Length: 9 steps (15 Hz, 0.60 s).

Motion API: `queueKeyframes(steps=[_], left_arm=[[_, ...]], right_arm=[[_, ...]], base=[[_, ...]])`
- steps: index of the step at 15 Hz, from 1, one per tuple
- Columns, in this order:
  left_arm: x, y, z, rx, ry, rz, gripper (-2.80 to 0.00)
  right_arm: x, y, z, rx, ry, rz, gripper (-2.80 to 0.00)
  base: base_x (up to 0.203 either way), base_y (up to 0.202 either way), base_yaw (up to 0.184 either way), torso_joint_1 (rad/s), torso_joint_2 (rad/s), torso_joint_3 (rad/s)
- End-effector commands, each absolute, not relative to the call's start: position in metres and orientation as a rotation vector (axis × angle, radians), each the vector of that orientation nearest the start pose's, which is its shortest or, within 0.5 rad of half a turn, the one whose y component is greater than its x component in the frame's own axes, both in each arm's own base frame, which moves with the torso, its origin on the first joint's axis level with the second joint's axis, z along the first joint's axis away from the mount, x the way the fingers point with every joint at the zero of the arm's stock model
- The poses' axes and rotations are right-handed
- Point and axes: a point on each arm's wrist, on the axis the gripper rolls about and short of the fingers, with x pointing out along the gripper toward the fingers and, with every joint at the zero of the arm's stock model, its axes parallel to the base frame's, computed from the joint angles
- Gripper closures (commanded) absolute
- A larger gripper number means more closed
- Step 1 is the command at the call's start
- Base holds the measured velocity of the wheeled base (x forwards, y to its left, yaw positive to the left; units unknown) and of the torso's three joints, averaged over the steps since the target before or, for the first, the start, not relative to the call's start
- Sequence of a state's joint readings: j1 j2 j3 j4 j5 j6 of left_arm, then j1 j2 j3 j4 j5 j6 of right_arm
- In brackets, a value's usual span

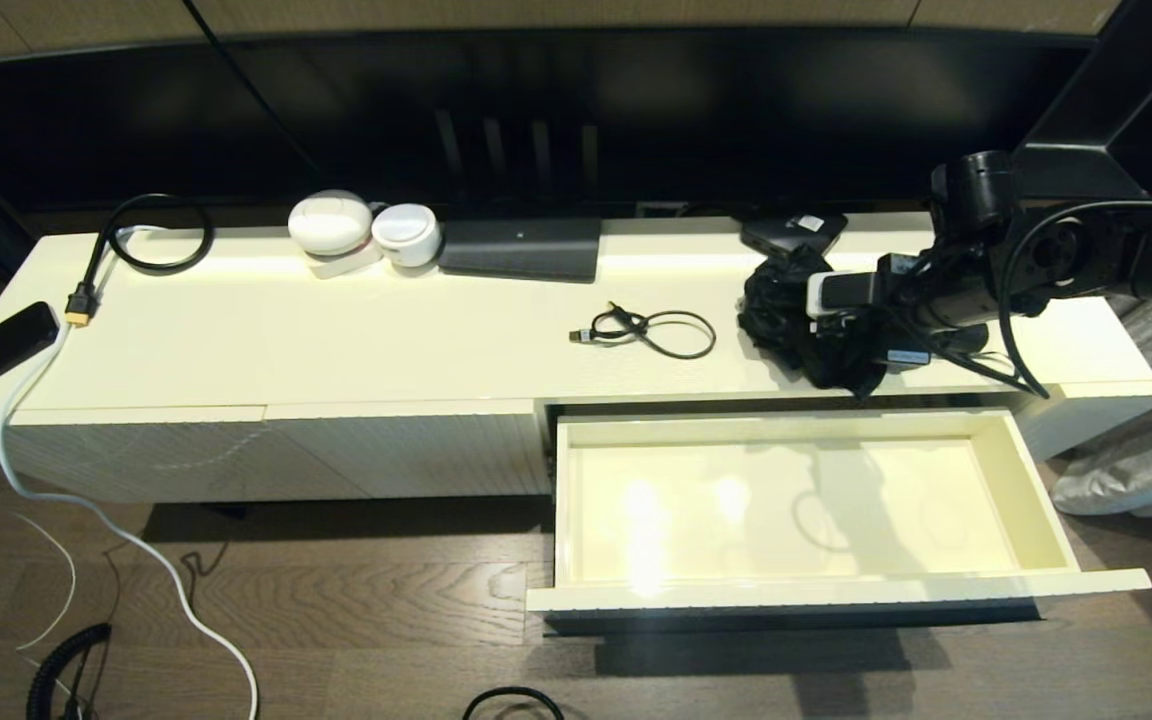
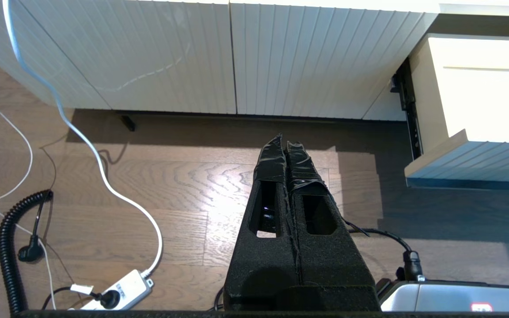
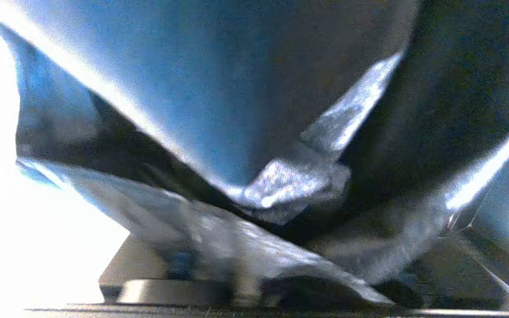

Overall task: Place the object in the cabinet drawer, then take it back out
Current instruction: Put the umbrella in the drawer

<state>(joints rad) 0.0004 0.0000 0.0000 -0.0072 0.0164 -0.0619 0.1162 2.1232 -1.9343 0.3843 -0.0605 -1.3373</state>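
The left gripper (image 2: 286,148) hangs low over the floor in front of the closed ribbed panels (image 2: 237,57), fingers pressed together on nothing; it appears parked there to stay out of the working zone. On the cabinet top (image 1: 336,340), the far-left corner carries a black cable (image 1: 151,235), and two white round devices (image 1: 361,232) sit along the back edge beside a flat dark box (image 1: 521,248). A small looped cord (image 1: 651,330) lies near the middle of the top. The drawer (image 1: 796,590) stands pulled fully out below the right end of the front edge, its inside bare, presumably left ready to receive the object. Directly behind it, near the front edge, lies the object, a crumpled black bag (image 1: 786,320). The right gripper (image 1: 861,335) is down against the bag; its wrist view is filled with dark crinkled film (image 3: 245,132), and whether its fingers are closed on the bag cannot be told. Judged from this layout, the placing step is not yet done.
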Motion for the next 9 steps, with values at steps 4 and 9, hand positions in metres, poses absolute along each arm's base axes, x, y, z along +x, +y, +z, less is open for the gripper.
queueKeyframes(steps=[4, 9], left_arm=[[-0.023, 0.0, 0.076, -0.063, -0.008, 0.018, 0.0], [-0.023, 0.0, 0.076, -0.063, -0.008, 0.017, 0.0]], right_arm=[[0.419, 0.048, 0.249, -1.356, 0.452, 0.436, 0.0], [0.383, 0.044, 0.284, -1.346, 0.445, 0.427, 0.0]], base=[[0.0, 0.0, 0.0, 0.0, 0.0, 0.0], [0.0, 0.0, 0.0, 0.0, 0.0, 0.0]])
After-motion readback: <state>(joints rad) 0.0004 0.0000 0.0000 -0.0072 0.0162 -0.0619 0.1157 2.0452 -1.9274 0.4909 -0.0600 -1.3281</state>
